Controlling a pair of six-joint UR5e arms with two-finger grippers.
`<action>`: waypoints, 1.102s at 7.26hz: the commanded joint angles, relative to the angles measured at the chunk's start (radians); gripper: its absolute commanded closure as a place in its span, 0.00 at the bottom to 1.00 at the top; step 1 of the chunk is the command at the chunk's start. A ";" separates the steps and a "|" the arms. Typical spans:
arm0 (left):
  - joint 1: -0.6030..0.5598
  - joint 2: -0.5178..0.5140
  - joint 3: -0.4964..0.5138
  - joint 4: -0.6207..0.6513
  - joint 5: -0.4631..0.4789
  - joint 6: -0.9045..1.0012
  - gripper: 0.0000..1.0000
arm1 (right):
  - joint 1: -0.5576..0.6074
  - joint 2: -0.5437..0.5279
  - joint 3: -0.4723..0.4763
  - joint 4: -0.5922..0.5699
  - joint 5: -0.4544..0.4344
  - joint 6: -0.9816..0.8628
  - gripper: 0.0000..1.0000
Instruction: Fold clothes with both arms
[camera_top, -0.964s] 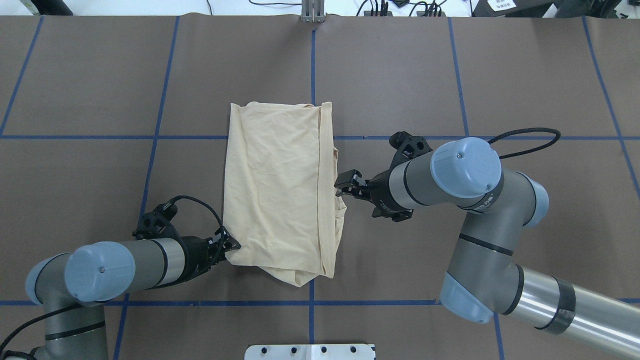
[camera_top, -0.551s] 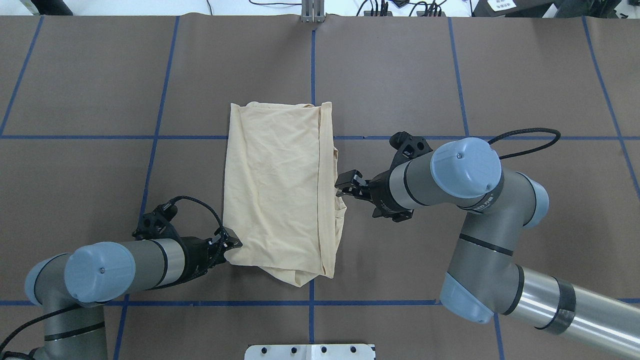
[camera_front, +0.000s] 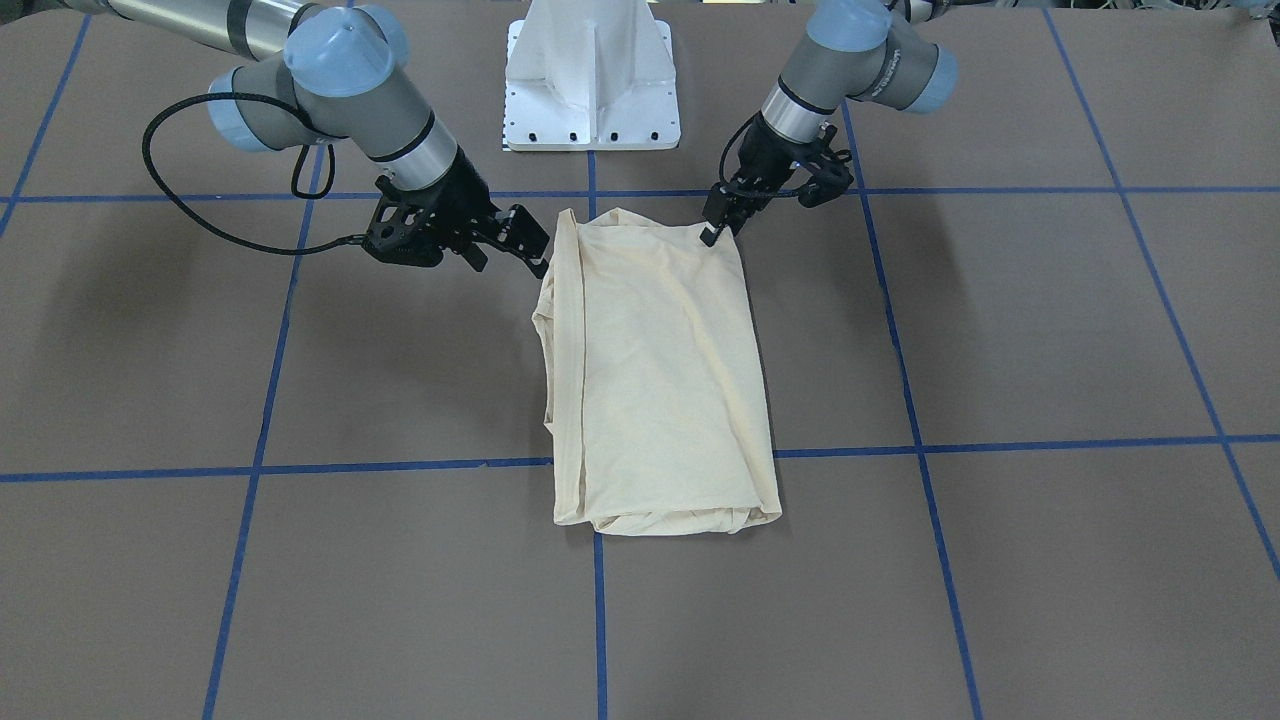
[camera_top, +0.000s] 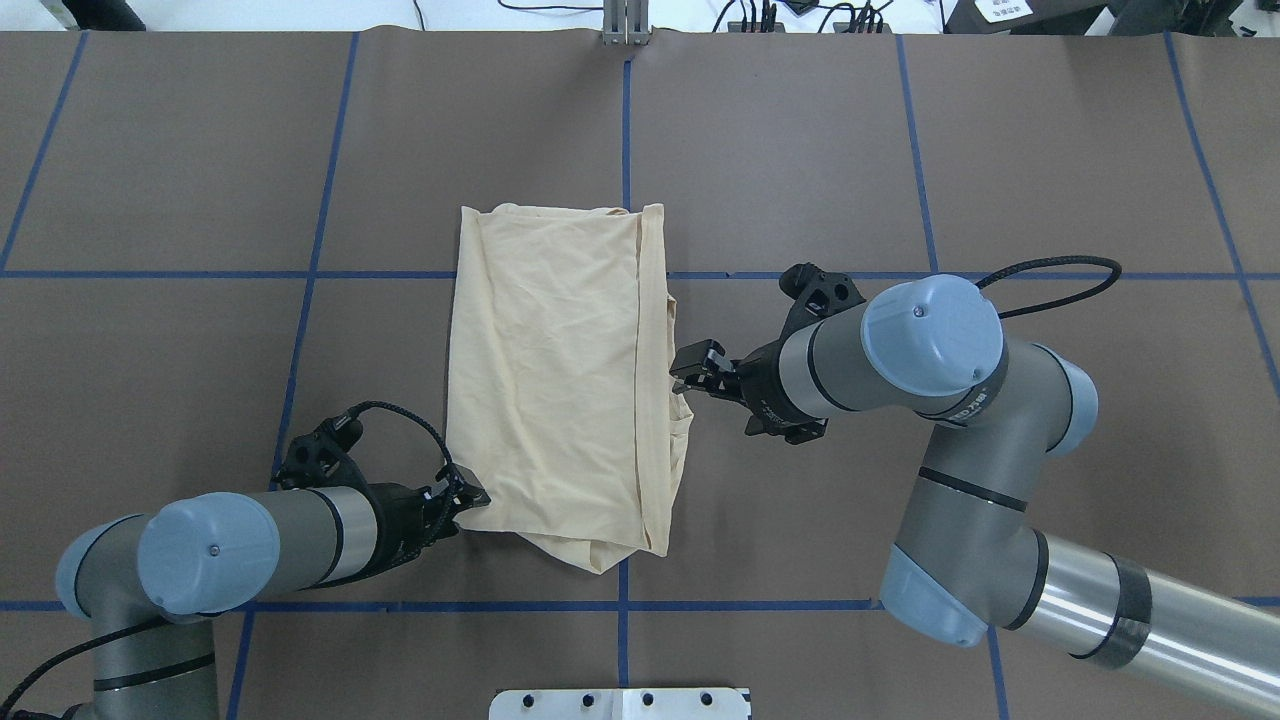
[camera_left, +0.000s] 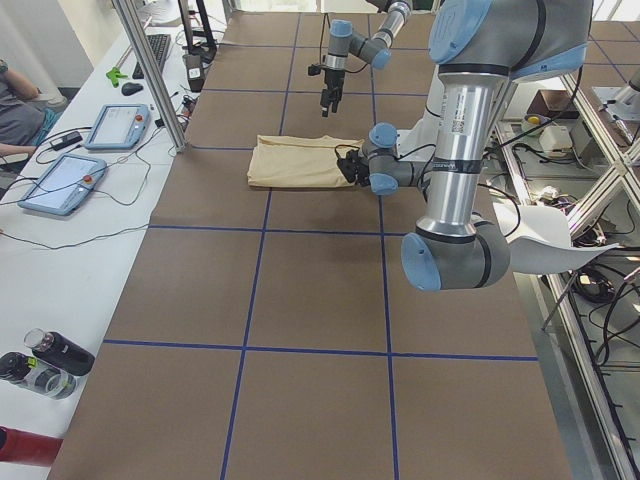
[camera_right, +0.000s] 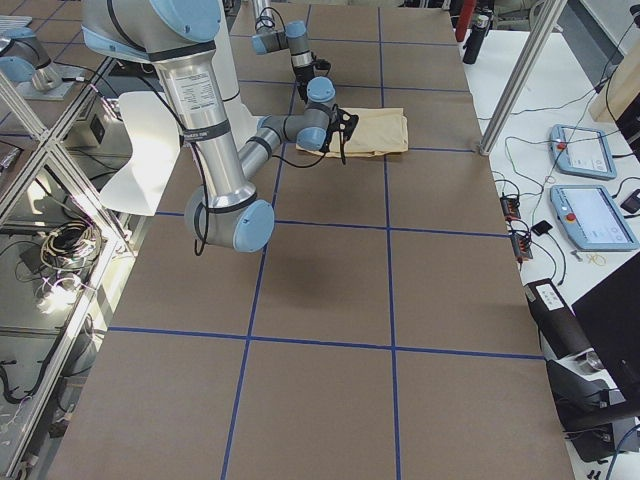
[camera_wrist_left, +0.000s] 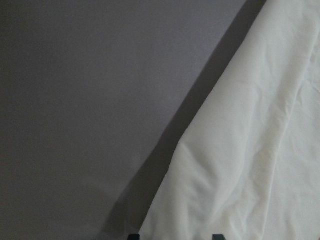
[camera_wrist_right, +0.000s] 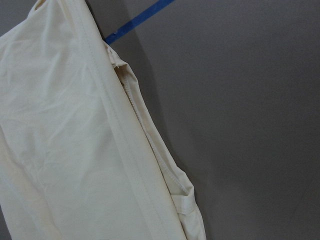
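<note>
Left gripper (camera_top: 467, 494) is edging backward, jaws apart astride the T-shirt (camera_top: 550, 380) corner just ahead; right gripper (camera_top: 688, 372) is hovering open beside its edge. Cloth is looking limp and light, likely needing firm corner pinches.

**What the views keep back**

The shirt (camera_top: 550, 380) lies folded, so its under layers are covered by the top one. The left wrist view cuts the left gripper (camera_top: 474, 496) down to two dark tips of its fingers (camera_wrist_left: 216, 236) at the bottom edge. The cloth between them looks soft and slightly out of focus. In both side views the grippers are too small to judge. The overhead view crops the left arm (camera_top: 330, 520) at the near left corner, the right arm (camera_top: 960, 520) at the near right, and the pedestal (camera_top: 620, 703) along the near edge. A person (camera_left: 15, 105) on the far side is cut by the edge.
</note>
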 joint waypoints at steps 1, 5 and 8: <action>0.004 -0.024 0.000 0.043 0.000 0.000 0.58 | 0.000 -0.002 0.000 0.000 -0.001 0.000 0.00; 0.003 -0.027 -0.014 0.058 -0.017 0.002 1.00 | -0.055 0.018 0.000 -0.064 -0.074 0.005 0.00; 0.001 -0.027 -0.021 0.060 -0.018 0.002 1.00 | -0.133 0.102 -0.002 -0.210 -0.169 0.023 0.00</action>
